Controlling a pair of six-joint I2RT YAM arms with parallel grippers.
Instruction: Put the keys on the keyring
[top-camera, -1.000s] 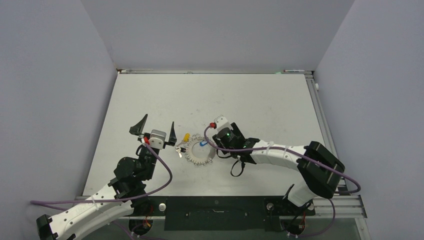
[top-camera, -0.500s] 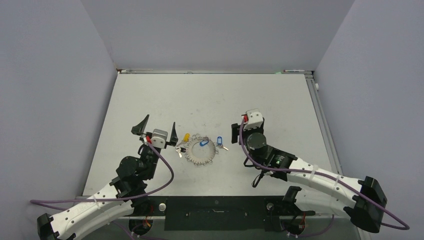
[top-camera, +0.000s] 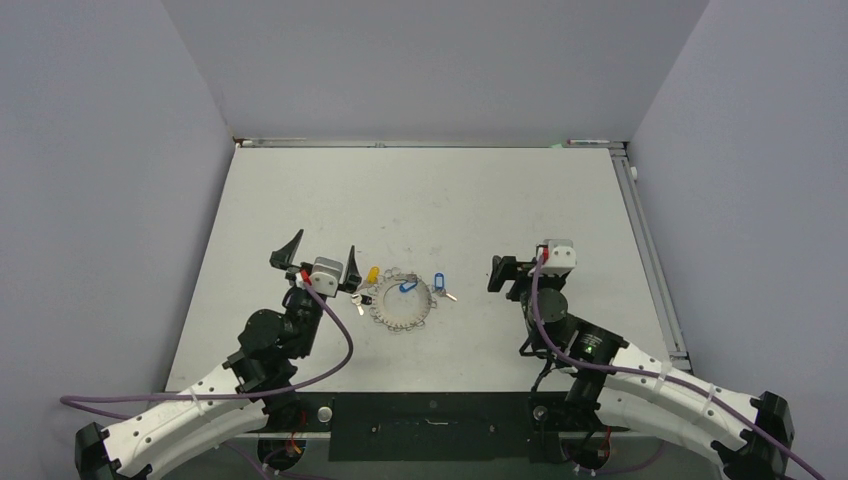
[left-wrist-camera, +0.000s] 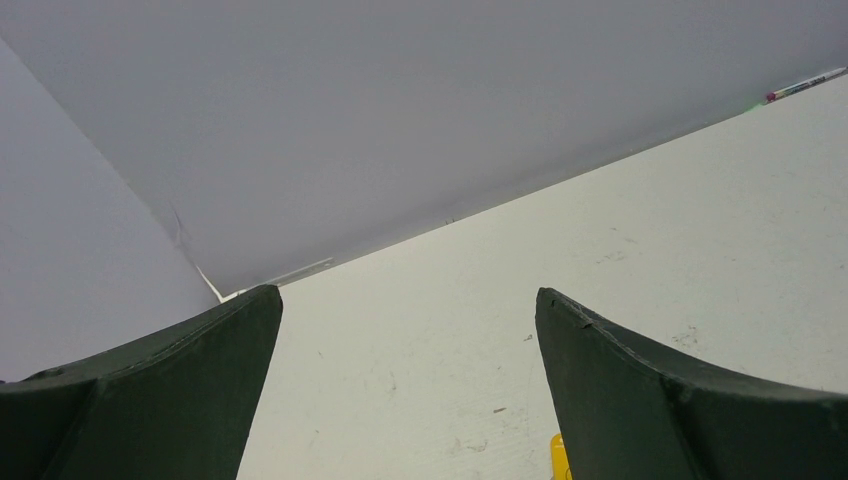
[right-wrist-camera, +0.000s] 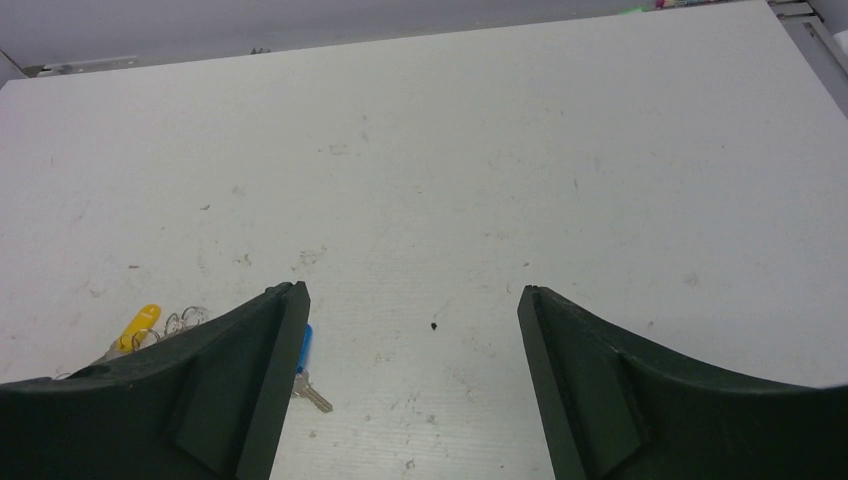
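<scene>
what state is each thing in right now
left gripper, open, empty
right gripper, open, empty
keyring, flat on table
yellow-tagged key, lying by keyring's left edge
blue-tagged key, lying inside the loop, threading unclear
second blue-tagged key, loose right of keyring

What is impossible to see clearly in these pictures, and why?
1. Top view: whether any of the keys is already threaded on the keyring; they are too small to tell.
2. Left wrist view: the yellow tag is cut off by the bottom edge; the keyring is outside this view.
3. Right wrist view: the blue tag is half hidden behind the right tool's finger.
</scene>
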